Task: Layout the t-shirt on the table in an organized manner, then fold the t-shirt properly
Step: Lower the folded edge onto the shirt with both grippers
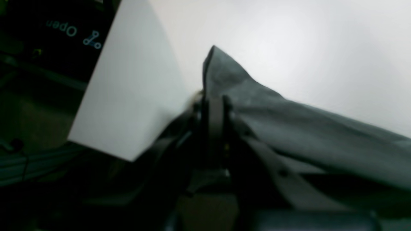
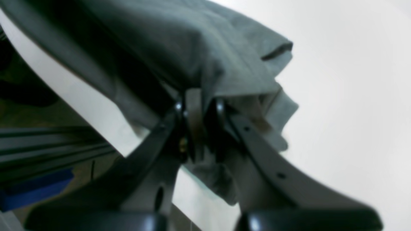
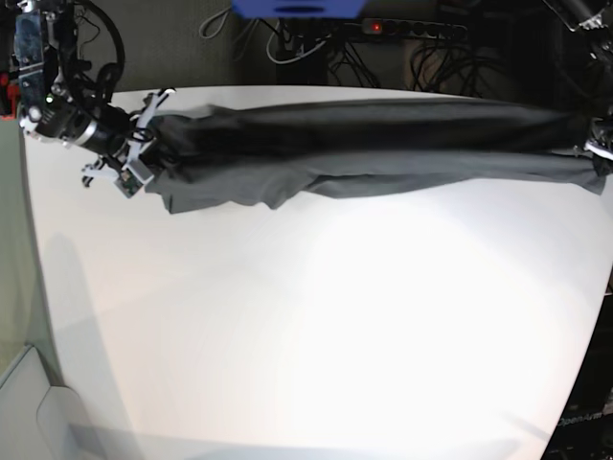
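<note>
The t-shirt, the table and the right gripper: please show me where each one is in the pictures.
t-shirt (image 3: pixel 383 144): base view, middle of the stretched cloth.
table (image 3: pixel 316 326): base view, bare white top.
right gripper (image 2: pixel 200 99): right wrist view, between the fingertips shut on the cloth.

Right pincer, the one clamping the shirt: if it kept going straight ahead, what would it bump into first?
Only the t-shirt the right pincer already grips; beyond it probably the white table, though depth is unclear.

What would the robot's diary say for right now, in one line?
stage: stretching | t-shirt: pulled long between both arms along far side of table | left gripper: shut on t-shirt | right gripper: shut on t-shirt
</note>
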{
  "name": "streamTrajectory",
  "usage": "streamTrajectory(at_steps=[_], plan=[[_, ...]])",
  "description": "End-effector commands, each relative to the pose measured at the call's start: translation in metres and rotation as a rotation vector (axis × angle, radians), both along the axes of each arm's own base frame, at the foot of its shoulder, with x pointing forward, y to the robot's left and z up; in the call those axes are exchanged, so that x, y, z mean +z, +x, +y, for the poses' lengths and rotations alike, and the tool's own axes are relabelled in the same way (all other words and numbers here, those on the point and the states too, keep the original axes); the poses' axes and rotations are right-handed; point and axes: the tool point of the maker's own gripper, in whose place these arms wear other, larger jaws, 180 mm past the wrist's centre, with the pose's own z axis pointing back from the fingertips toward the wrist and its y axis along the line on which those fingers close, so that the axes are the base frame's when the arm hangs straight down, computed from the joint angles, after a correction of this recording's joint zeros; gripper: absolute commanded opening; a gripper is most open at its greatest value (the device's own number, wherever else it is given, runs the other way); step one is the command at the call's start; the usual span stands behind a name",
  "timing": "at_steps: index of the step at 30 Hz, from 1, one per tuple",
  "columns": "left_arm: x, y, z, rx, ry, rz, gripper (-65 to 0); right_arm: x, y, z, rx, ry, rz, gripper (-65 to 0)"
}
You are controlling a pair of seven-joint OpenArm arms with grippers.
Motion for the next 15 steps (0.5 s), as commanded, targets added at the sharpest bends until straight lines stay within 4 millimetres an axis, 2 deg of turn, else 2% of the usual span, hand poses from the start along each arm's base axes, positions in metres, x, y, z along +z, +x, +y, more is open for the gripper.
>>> streamTrajectory(at_steps=[1, 8, 13, 15], plan=[[0.014, 0.004, 0.010, 0.000, 0.037, -0.030, -64.5, 0.007, 0.005, -0.002, 0.005, 0.004, -0.026, -61.9], [0.008, 0.000, 0.009, 0.003, 0.033, -0.012, -64.5, -0.004, -0.006, 0.013, 0.061, 0.012, 0.017, -61.9], [0.001, -0.004, 0.003, -0.025, 0.033, 0.022, -64.5, -0.004, -0.006, 0.012, 0.059, 0.008, 0.017, -61.9], [-0.004, -0.011, 0.002, -0.031, 0.033, 0.047, -64.5, -0.004, -0.006, 0.007, 0.063, -0.007, 0.017, -61.9]])
